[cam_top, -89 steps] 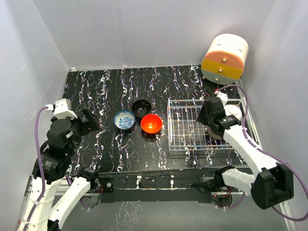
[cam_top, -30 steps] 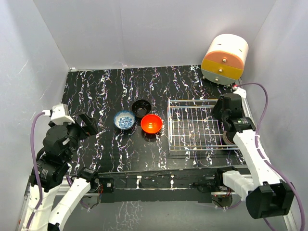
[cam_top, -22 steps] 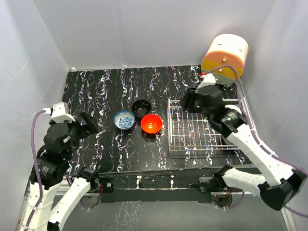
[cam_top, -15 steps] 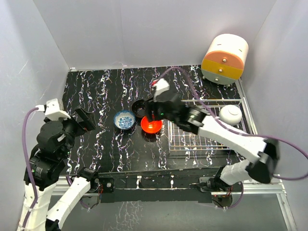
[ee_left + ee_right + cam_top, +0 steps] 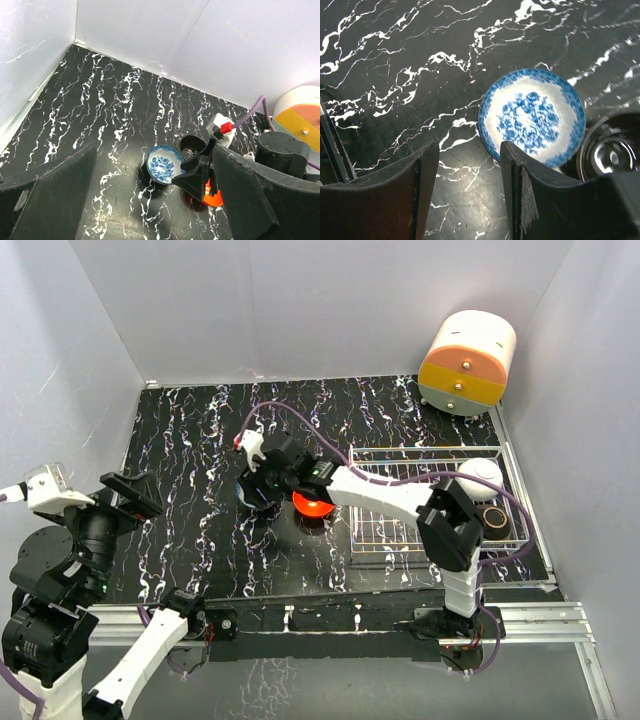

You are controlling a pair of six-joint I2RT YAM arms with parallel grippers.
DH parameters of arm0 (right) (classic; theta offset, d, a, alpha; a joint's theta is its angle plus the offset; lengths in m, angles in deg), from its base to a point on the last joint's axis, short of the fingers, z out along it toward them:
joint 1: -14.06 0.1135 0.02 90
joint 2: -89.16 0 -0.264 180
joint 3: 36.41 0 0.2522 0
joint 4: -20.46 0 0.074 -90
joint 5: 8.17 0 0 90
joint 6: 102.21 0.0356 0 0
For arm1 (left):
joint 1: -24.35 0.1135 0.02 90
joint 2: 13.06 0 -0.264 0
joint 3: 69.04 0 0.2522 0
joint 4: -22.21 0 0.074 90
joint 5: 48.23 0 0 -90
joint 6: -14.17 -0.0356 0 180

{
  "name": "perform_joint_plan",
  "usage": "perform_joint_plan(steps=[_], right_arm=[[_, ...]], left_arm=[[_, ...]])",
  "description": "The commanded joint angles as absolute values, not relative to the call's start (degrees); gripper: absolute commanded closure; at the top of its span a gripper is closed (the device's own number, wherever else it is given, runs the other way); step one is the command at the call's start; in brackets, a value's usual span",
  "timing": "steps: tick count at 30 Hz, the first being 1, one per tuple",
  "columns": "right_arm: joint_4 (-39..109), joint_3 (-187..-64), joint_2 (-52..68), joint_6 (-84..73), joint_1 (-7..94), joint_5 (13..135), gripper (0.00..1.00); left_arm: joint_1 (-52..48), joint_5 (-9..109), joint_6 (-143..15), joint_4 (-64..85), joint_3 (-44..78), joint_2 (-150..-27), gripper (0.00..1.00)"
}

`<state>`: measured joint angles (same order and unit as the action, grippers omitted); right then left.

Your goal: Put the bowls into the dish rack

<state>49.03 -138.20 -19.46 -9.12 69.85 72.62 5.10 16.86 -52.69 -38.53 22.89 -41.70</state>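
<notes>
The blue-and-white bowl (image 5: 532, 117) sits upright on the black marbled table (image 5: 200, 430). My right gripper (image 5: 469, 150) hangs open just above it. One finger (image 5: 520, 190) overlaps the bowl's near rim and the other stands over bare table. The black bowl (image 5: 192, 145) and the red-orange bowl (image 5: 312, 502) stand right beside the blue one. In the wire dish rack (image 5: 400, 530) lie the white bowl (image 5: 478, 478) and the tan-gold bowl (image 5: 493, 517). My left gripper (image 5: 128, 492) is open and empty, high at the far left.
A round cream-and-orange drawer cabinet (image 5: 467, 360) stands at the back right corner, behind the rack. White walls close the table on three sides. My right arm (image 5: 380, 490) stretches across the rack's left end and over the red-orange bowl.
My right arm has swung from the rack's right end across to the blue-and-white bowl, leaving the white bowl in the rack. My left arm has drawn back toward the left edge.
</notes>
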Motion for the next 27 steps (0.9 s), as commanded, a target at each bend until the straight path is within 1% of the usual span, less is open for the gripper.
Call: perform_joint_plan(steps=[1,7,15,16,18,23,27], right_arm=[[45.10,-144.06,-23.57,-14.15,70.22,66.27,0.46],[49.24,-150.80,-31.30,-15.11,70.83,67.01,0.43],[54.44,-157.92,-38.70,-14.98,71.88,74.46,0.41],[54.66,-158.00,-39.06,-14.87,71.96,75.47,0.38],[55.05,-158.23,-39.76,-14.80,72.07,77.05,0.36],[54.88,-157.91,-40.91,-14.19,72.16,81.47,0.38],[53.95,-156.61,-40.83,-14.18,72.24,81.91,0.43]], left_arm=[[4.90,15.03,-53.39,-40.93,24.00,-41.47,0.03],[4.92,14.37,-53.64,-41.51,24.50,-41.38,0.03],[4.92,13.79,-53.77,-41.74,23.99,-41.06,0.03],[4.90,13.67,-53.77,-41.81,23.88,-40.89,0.03],[4.91,13.47,-53.77,-41.72,23.53,-40.53,0.03],[4.92,13.47,-53.68,-41.82,23.14,-40.39,0.03],[4.86,13.38,-53.68,-41.98,23.21,-40.32,0.03]])
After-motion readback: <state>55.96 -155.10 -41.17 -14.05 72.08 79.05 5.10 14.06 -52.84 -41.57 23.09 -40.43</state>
